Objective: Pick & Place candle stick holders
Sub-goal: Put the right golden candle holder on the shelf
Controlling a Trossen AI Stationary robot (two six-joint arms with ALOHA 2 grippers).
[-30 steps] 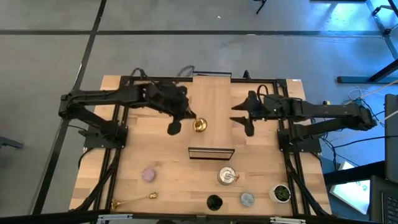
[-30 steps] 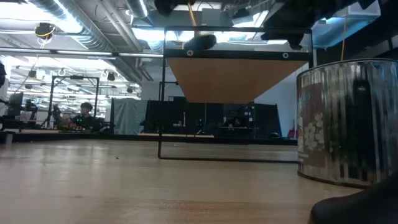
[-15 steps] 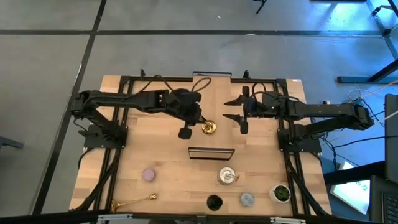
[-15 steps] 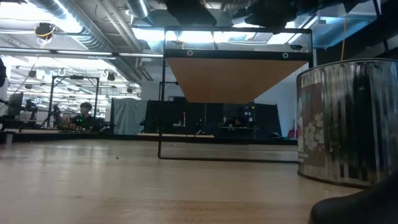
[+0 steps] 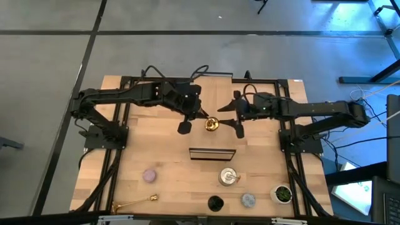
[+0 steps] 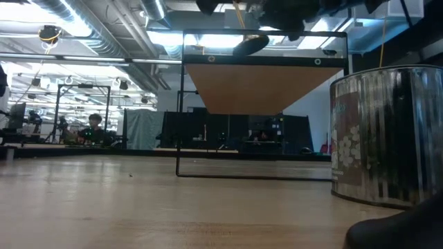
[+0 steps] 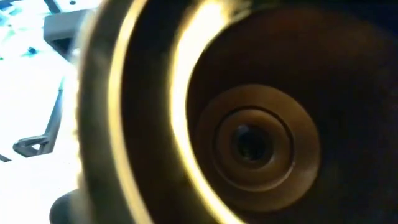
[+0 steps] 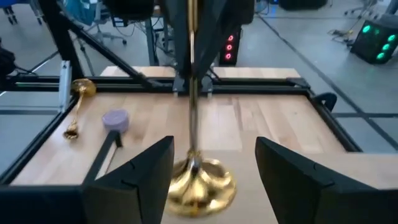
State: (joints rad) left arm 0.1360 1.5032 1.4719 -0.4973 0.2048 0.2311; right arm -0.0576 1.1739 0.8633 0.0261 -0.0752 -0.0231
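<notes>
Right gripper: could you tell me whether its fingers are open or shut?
Open: the right gripper fingers stand apart, flanking the gold holder at its base.

Left gripper (image 5: pixel 195 115) with gold holder (image 5: pixel 211 124) shifts right from frame centre-left toward centre, holder now just right of where it hung a second ago. Right gripper (image 5: pixel 232 119) moves left from right of centre, its open fingers now flanking holder's foot (image 8: pixel 200 184). Gap between the two grippers shrinks to almost nothing.
</notes>
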